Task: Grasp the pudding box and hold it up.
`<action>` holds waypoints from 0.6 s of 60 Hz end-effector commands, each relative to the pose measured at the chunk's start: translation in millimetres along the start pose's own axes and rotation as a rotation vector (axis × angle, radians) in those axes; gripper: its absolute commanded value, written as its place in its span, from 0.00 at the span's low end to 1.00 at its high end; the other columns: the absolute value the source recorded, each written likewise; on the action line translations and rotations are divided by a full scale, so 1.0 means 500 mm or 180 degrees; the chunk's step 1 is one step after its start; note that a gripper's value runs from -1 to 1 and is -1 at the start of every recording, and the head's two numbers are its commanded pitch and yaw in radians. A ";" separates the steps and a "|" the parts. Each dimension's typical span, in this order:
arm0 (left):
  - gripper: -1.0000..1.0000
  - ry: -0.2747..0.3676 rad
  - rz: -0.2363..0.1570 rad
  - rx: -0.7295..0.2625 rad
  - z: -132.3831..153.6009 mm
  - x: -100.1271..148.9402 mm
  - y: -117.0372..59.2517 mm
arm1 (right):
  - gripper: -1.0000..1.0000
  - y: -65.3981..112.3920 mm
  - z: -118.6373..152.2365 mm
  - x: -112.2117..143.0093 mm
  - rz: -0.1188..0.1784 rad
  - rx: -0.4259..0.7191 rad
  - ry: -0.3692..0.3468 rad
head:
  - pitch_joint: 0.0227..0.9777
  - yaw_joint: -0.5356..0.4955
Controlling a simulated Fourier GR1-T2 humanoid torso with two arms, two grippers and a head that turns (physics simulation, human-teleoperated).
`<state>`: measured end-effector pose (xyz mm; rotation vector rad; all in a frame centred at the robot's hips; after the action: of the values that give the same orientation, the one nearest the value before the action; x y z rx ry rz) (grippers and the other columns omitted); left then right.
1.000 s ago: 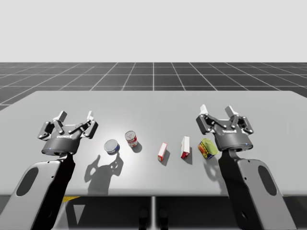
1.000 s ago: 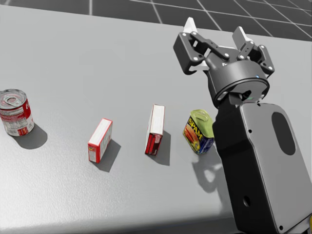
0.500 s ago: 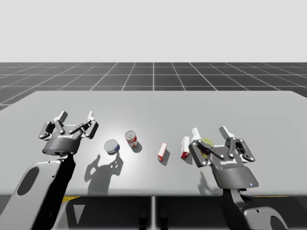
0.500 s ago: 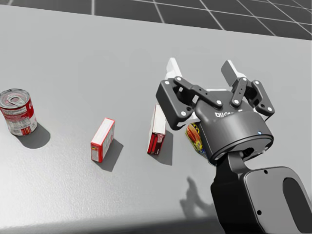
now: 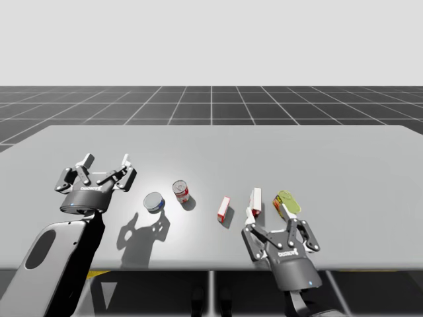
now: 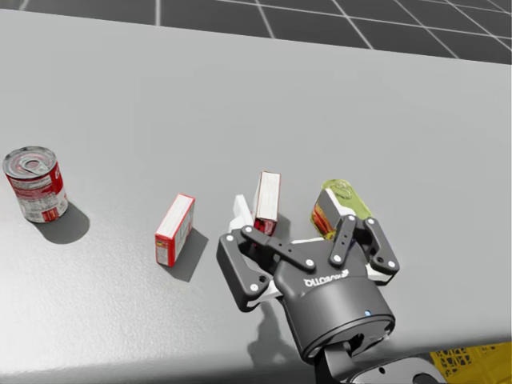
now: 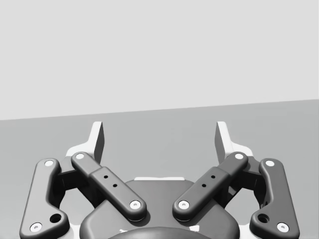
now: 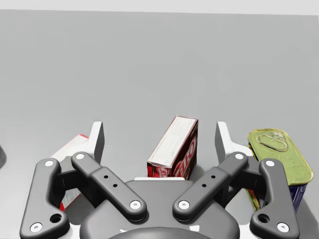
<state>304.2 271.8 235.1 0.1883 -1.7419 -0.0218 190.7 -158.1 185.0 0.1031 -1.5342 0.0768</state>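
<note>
Since a second ago our right gripper (image 5: 269, 211) has pulled back from beside the green-topped tin (image 5: 286, 201) toward the near edge of the table (image 5: 211, 148), while the things on it lie as they did. From the high view it now hangs at the near side of the pudding box (image 5: 255, 201), pincer spread wide and pointing away from us. The pudding box stands upright between the smaller red and white box (image 5: 224, 209) and the green-topped tin, apart from both. Further left stand the red can (image 5: 181, 192) and the blue tin (image 5: 154, 202). Our left gripper (image 5: 107, 160) hovers over the table's left part, fingers wide, well apart from everything.

From our head, which has tipped a little, the right gripper (image 6: 294, 220) sits low in front of us. One white fingertip (image 6: 240, 212) is just beside the pudding box (image 6: 266, 202), and the other finger lies in front of the green-topped tin (image 6: 340, 206). The smaller red and white box (image 6: 174, 230) and the red can (image 6: 34, 183) stand off to the left.

Along our left gripper (image 7: 159, 137) we see wide fingers over bare table.

Along our right gripper (image 8: 159, 130) the pudding box (image 8: 174, 148) stands ahead, within the gap of the wide fingers, and neither finger touches it. The smaller red and white box (image 8: 76, 143) lies beyond one finger and the green-topped tin (image 8: 276, 152) beyond the other
</note>
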 end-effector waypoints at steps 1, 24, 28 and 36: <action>0.00 0.0003 -0.0006 -0.0004 0.000 -0.001 -0.002 | 0.00 0.015 -0.005 -0.050 0.0016 -0.0006 0.0158 | 0.84 0.27; 0.00 0.0016 -0.0021 -0.0005 0.001 -0.002 -0.002 | 0.00 0.020 -0.086 -0.119 0.0149 -0.0536 0.0429 | 0.84 0.28; 0.00 0.0019 -0.0022 -0.0006 0.001 -0.002 -0.002 | 0.00 0.017 -0.095 -0.121 0.0107 -0.0566 0.0470 | 0.84 0.28; 0.00 0.0022 -0.0020 -0.0009 0.001 -0.001 -0.002 | 0.00 0.006 -0.122 -0.123 0.0022 -0.0645 0.0602 | 0.84 0.28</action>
<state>304.1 270.8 234.3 0.1921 -1.7357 -0.0275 234.8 -142.4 128.3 -0.0505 -1.3823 -0.0266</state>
